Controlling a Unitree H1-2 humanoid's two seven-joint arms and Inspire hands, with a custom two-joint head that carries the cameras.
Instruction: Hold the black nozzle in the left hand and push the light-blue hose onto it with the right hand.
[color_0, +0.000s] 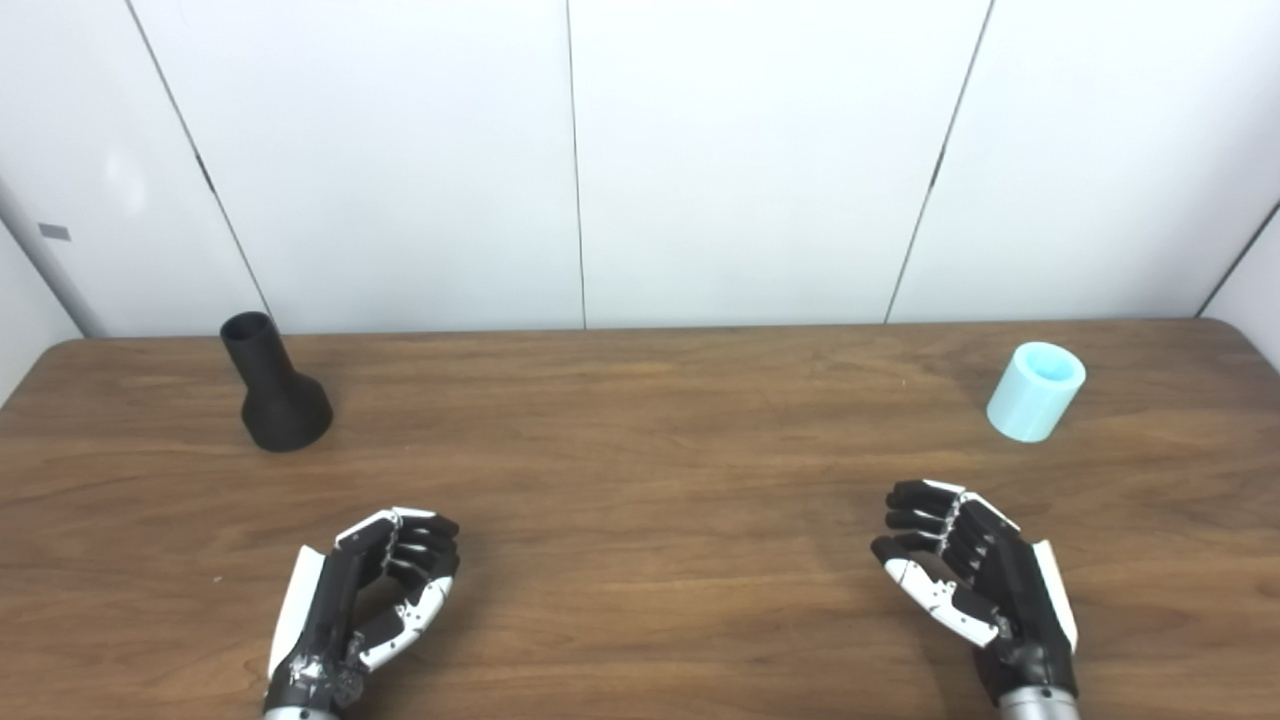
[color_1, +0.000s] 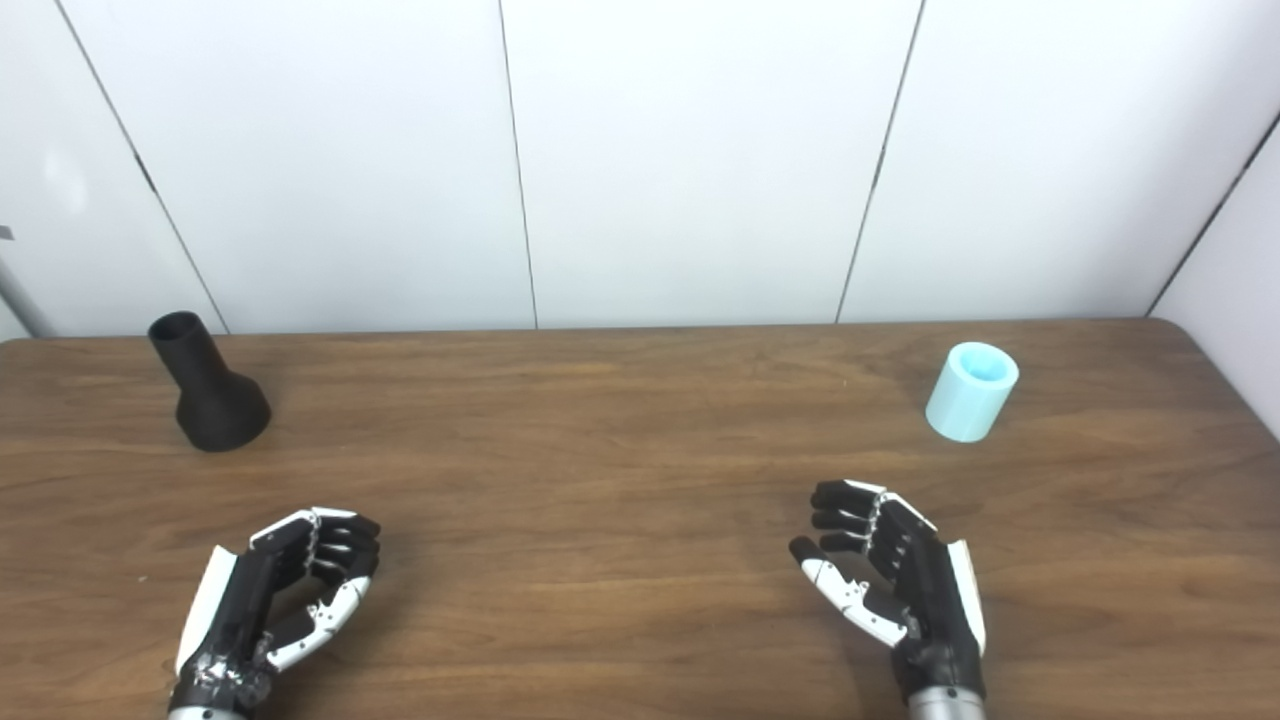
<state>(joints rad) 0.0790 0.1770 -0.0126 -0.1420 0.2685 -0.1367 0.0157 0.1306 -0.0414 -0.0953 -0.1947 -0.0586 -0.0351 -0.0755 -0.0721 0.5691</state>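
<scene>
Two hollow pieces stand upright, holding nothing: black nozzle (color_0: 275, 385), light-blue hose (color_0: 1036, 391); left robot hand (color_0: 365, 600) and right robot hand (color_0: 975, 575) half-curled.

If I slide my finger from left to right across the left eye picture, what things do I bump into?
black nozzle → left hand → right hand → light-blue hose, all on or over the wooden table.
</scene>
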